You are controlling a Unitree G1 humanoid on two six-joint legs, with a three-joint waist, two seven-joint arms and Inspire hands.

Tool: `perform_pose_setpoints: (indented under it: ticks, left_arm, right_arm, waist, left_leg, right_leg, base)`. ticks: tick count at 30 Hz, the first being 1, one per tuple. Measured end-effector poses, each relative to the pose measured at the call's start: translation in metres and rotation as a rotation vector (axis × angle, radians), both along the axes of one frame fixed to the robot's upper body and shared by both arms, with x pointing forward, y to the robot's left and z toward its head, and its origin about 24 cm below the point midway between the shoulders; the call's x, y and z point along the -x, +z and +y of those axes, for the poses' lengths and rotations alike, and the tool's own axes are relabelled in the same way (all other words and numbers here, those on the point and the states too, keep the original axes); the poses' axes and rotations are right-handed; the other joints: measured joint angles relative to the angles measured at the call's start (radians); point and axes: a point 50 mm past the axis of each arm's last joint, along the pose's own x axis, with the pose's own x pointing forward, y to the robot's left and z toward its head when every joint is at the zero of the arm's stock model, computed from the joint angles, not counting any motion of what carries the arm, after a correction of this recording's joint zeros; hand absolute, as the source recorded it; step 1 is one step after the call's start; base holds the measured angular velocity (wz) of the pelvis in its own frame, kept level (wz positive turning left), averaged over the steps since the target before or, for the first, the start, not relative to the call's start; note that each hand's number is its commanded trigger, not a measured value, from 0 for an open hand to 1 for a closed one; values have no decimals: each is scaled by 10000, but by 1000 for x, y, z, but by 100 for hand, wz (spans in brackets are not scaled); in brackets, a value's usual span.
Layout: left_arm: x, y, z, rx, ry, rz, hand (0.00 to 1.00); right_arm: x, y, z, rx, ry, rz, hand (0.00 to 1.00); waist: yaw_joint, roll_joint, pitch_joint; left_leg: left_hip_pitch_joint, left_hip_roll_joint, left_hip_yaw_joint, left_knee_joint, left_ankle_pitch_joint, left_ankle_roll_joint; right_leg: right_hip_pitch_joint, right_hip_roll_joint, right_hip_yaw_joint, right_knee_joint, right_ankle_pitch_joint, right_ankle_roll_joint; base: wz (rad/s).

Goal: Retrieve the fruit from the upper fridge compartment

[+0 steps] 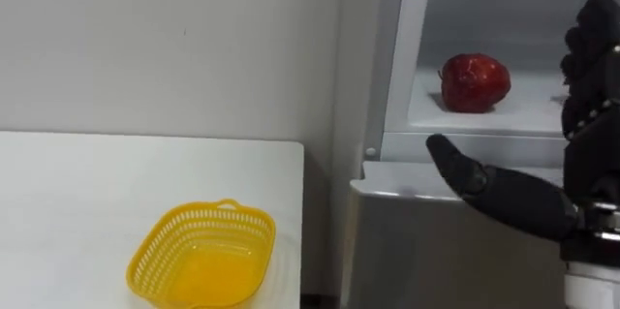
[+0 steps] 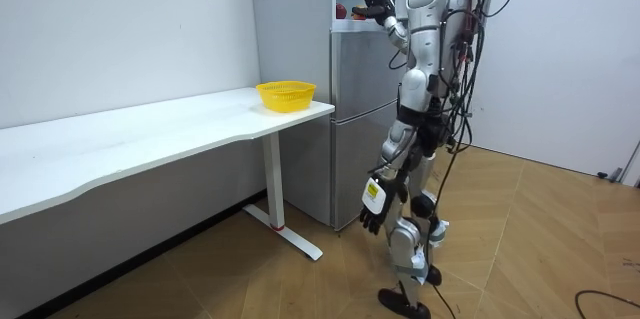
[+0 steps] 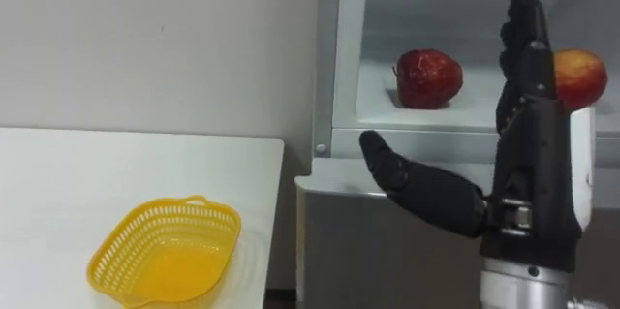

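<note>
Right eye view: right hand point(image 3: 531, 169) fully open, empty, near red apple point(image 3: 427, 78).

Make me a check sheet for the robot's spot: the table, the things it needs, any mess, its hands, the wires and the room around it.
Surface: white table, with an empty yellow basket near the end by the fridge.
Job's things: a red apple on the shelf of the fridge's open upper part. A second apple is beside it, partly behind the raised hand.
Clutter: nothing seen.
Hands: right hand is raised in front of the shelf, fingers straight, thumb out, holding nothing. Left hand hangs by the thigh.
Cables: nothing seen apart from the robot's own.
Surroundings: plain wall behind the table, wooden floor. The robot stands facing the fridge.
</note>
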Motion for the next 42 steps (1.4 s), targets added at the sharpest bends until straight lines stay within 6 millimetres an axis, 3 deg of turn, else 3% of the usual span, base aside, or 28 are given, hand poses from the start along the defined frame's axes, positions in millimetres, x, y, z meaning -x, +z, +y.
perform_pose_setpoints:
  ticks: [11,27,35,38,42]
  left_arm:
    - [6,0,2,-21,79,458,0]
    - [3,0,1,6,-109,569,0]
    - [2,0,0,183,-119,634,0]
    - [-1,0,-1,182,-141,529,0]
    - [-3,1,0,171,-168,432,0]
  right_arm:
    - [-9,12,-19,117,-1121,-287,0]
    - [-32,9,-27,118,-1376,580,0]
    - [-52,10,-36,111,-1508,1277,0]
    - [-55,19,-36,-15,-1389,1076,0]
    - [-61,25,-37,-107,-1385,982,0]
  waist:
    - [97,-209,-95]
    - [260,-66,-21]
    - [322,-151,-62]
    - [327,-192,-45]
    - [353,-323,40]
  left_leg:
    - [-63,-52,-220,198,2,4]
    - [-144,-54,-327,216,2,4]
    - [-149,-49,-423,189,3,3]
    - [-127,-45,-465,183,3,3]
    - [38,-44,-508,193,2,3]
  right_leg:
    - [35,-94,-326,-2,-11,11]
    - [21,-100,-434,-42,-8,6]
    - [52,-92,-520,-94,-3,1]
    - [83,-87,-530,-102,-2,1]
    - [298,-86,-586,-139,-2,1]
  base:
    - [6]
    - [1]
    - [2]
    - [1]
    - [2]
